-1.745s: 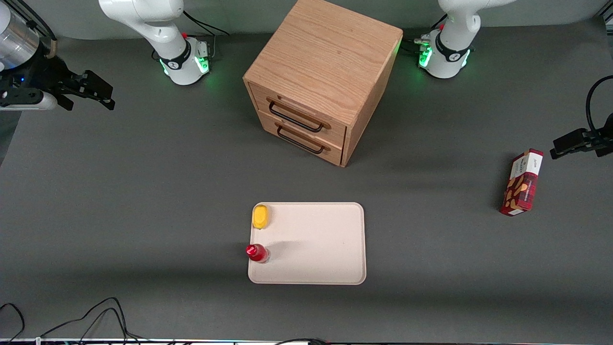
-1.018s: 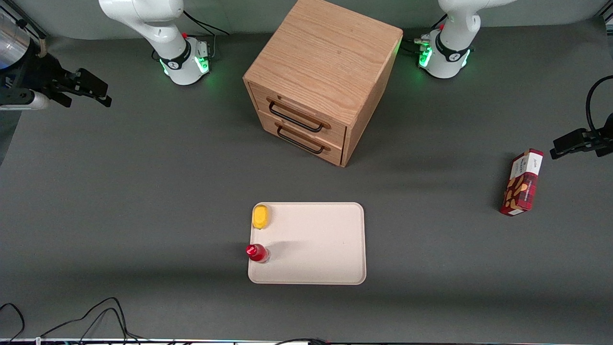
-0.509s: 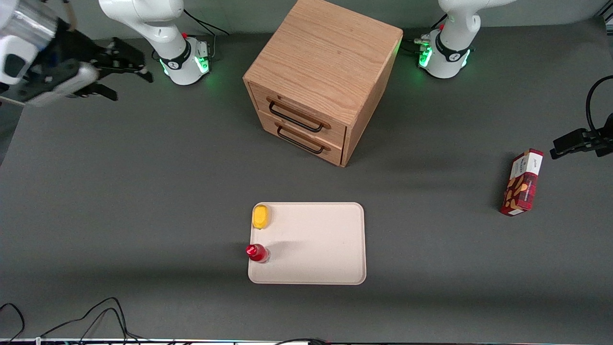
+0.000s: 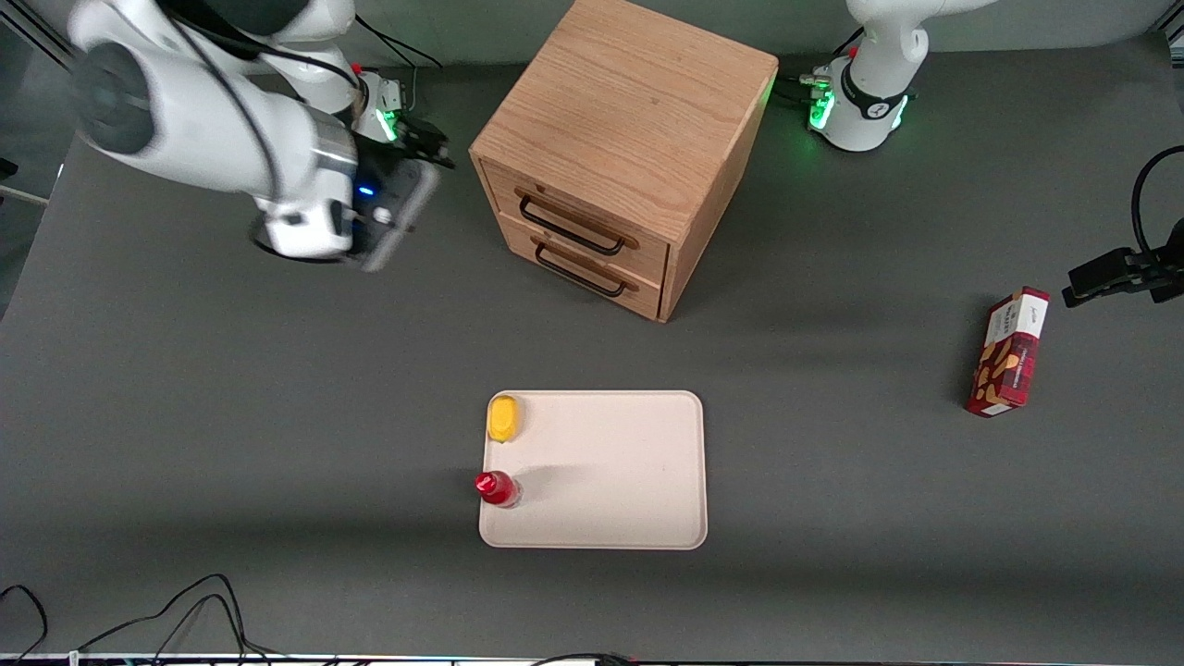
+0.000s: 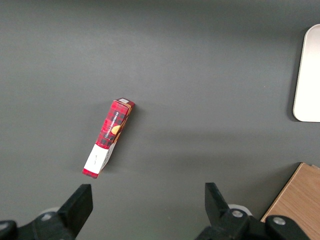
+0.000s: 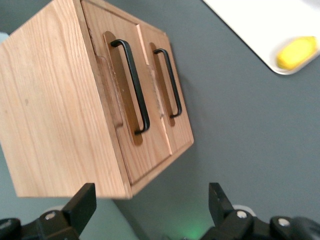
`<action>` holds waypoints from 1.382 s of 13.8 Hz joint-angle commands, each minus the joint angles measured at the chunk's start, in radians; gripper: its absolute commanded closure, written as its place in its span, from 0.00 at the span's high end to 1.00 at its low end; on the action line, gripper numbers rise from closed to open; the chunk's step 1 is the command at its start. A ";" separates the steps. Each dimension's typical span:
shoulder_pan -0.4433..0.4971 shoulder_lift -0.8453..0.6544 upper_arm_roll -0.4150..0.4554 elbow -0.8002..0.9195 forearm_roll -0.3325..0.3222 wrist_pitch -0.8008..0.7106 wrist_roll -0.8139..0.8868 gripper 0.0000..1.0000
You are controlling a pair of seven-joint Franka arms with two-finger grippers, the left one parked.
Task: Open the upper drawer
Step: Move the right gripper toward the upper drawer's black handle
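Observation:
The light oak cabinet (image 4: 629, 111) stands at the back middle of the table. Its upper drawer (image 4: 555, 205) is shut, with its long black handle (image 4: 569, 228) across the front. The bottom drawer (image 4: 592, 277) below it is shut too. My right gripper (image 4: 427, 146) hovers beside the cabinet, toward the working arm's end, a little apart from its side. In the right wrist view the fingers (image 6: 82, 205) stand wide apart and empty, the gripper (image 6: 150, 207) open, short of the cabinet's corner. The upper drawer's handle (image 6: 132, 87) and the bottom one (image 6: 170, 82) show there.
A beige tray (image 4: 647, 518) lies nearer the front camera, holding a yellow object (image 4: 503, 418) and a red bottle (image 4: 497, 487). A red box (image 4: 1008, 351) lies toward the parked arm's end. Cables (image 4: 185, 610) run along the front edge. The working arm's base (image 4: 356, 116) stands beside the gripper.
My right arm has swung in from the working arm's end of the table to a spot close beside the cabinet. Both drawers stay shut. Nothing else has moved.

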 commanded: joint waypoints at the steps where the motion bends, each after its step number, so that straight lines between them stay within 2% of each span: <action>1: 0.005 0.124 0.087 0.015 -0.050 0.064 -0.008 1.00; 4: 0.016 0.155 0.118 -0.092 -0.052 0.221 -0.007 1.00; 8: 0.023 0.178 0.143 -0.178 -0.055 0.334 -0.007 1.00; 15: 0.031 0.192 0.158 -0.221 -0.073 0.408 -0.006 1.00; 19: 0.040 0.238 0.158 -0.219 -0.128 0.471 0.011 1.00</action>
